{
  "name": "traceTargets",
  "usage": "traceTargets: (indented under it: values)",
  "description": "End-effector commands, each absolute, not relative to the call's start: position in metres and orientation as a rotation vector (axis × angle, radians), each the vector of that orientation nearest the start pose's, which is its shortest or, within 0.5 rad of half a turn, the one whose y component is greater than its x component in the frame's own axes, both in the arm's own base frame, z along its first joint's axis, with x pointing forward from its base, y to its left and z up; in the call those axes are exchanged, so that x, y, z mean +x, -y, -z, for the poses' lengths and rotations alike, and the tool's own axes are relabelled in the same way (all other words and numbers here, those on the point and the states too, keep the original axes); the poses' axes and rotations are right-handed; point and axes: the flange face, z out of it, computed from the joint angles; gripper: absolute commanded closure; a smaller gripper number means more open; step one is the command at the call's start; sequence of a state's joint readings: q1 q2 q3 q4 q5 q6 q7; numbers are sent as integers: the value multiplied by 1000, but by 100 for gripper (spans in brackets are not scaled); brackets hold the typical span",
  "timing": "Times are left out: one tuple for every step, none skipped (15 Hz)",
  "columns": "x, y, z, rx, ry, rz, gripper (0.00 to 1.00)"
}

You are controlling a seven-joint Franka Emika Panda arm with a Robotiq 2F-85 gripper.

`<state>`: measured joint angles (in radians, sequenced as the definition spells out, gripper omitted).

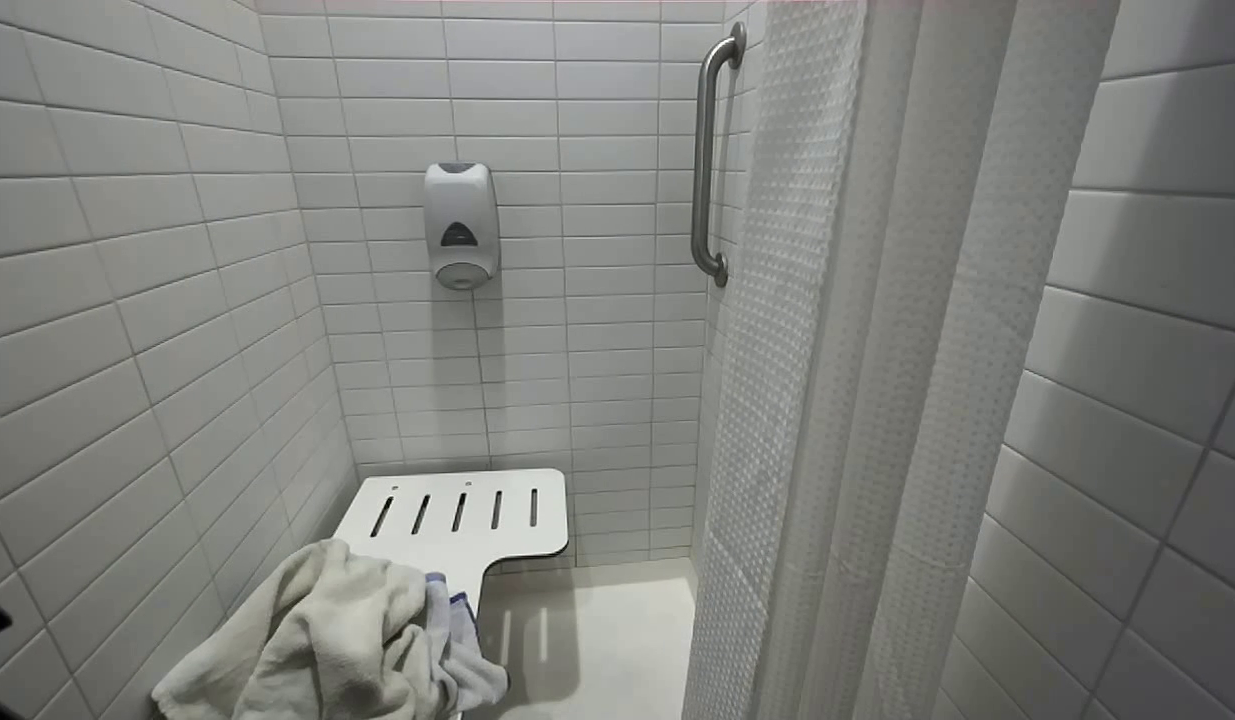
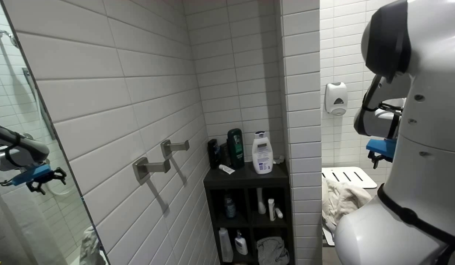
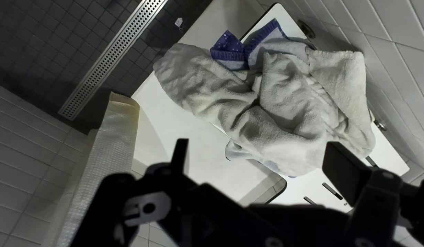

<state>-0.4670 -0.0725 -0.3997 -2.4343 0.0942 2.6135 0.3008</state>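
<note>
Across all three views run white tiled walls [image 1: 617, 240], and a long pale curtain [image 1: 907, 350] hangs in folds in an exterior view. Along the right edge of an exterior view rises the white robot arm [image 2: 439, 117]; farther off, a black shelf [image 2: 245, 180] fills a tiled corner. A white slotted bench [image 1: 447, 550] sits against the walls. On it lies a crumpled cream towel [image 3: 290, 99], with a purple-edged cloth [image 3: 270, 49] bunched against it. A steel grab bar [image 1: 706, 160] is fixed upright. The gripper [image 3: 260, 149] hangs above the towel, apart from it, its two fingers spread wide, the towel showing past them. A white soap dispenser [image 1: 464, 215] is mounted over the bench. On the shelf's top stand a white bottle [image 2: 262, 152] and a dark green bottle [image 2: 236, 147], with a small white tube [image 2: 226, 169] lying near them.
</note>
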Motion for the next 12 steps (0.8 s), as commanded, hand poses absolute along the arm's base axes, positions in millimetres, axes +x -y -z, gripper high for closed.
traceTargets:
  values:
    - [322, 382, -356, -2519, -1805, 408, 0]
    - [322, 382, -359, -2518, -1802, 417, 0]
    - [322, 382, -361, -2517, -1801, 425, 0]
    - [327, 383, -363, -2530, -1787, 451, 0]
    - [335, 386, -361, -2559, -1768, 448, 0]
    - [342, 390, -358, -2569, -1763, 439, 0]
    - [353, 396, -355, -2583, -1756, 409, 0]
    - [363, 402, -352, -2594, -1746, 389, 0]
    - [373, 407, -349, -2606, -1740, 377, 0]
    - [385, 413, -345, -2623, -1721, 351, 0]
    - [395, 419, -343, -2636, -1706, 339, 0]
    - [406, 426, -338, -2647, -1699, 318, 0]
